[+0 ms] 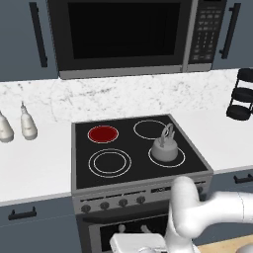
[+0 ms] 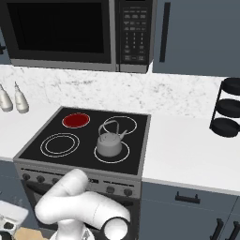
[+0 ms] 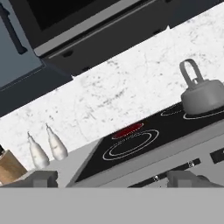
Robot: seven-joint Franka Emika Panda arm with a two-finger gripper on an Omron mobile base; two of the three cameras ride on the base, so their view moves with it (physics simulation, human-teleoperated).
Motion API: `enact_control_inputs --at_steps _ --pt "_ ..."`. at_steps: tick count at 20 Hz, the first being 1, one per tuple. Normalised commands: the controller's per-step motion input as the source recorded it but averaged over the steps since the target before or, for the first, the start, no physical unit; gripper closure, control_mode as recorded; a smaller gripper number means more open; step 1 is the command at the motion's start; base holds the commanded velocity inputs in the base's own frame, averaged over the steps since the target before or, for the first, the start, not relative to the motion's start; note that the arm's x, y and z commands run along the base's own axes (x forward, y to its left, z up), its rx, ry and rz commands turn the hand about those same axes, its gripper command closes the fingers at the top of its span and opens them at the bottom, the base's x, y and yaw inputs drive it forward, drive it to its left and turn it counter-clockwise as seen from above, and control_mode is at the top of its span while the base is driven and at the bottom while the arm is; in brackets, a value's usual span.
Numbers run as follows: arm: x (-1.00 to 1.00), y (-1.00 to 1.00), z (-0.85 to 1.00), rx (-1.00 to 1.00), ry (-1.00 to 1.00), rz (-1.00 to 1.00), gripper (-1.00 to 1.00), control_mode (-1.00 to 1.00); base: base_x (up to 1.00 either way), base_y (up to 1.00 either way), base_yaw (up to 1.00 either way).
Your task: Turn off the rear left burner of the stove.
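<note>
The stove (image 1: 143, 190) has a black glass top and a row of small dark knobs (image 1: 113, 203) along its grey front. Its rear left burner (image 1: 103, 133) glows as a solid red disc, which also shows as a red patch (image 3: 127, 130) in the hand view and as a red disc (image 2: 76, 120) in the right base view. My gripper (image 1: 133, 230) hangs low in front of the oven door, below the knob row, and is apart from the knobs. In the hand view its fingertips (image 3: 41, 178) stand far apart, so my gripper (image 3: 114, 179) is open with nothing between them.
A grey kettle (image 1: 165, 148) sits on the front right zone. The black microwave (image 1: 123, 34) hangs above the stove. Two white bottles (image 1: 28, 126) stand on the counter to the left, and a black tiered rack (image 1: 242, 96) on the right. A knife block (image 3: 8, 168) is at far left.
</note>
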Motion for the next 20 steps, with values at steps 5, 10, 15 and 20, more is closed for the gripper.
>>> enact_control_inputs --at_steps 5,10,15,20 --pt "0.71 -0.40 -0.22 -0.03 -0.03 0.01 -1.00 -1.00 0.00 0.00 0.00" --pt "0.69 0.21 -0.41 -0.31 0.01 -0.02 -1.00 -1.00 0.00 0.00 0.00" --pt "0.06 0.48 -0.27 -0.24 0.10 0.00 -1.00 -1.00 0.00 0.00 0.00" --pt "0.39 0.03 0.00 -0.04 0.00 -0.04 -1.00 -1.00 0.00 0.00 0.00"
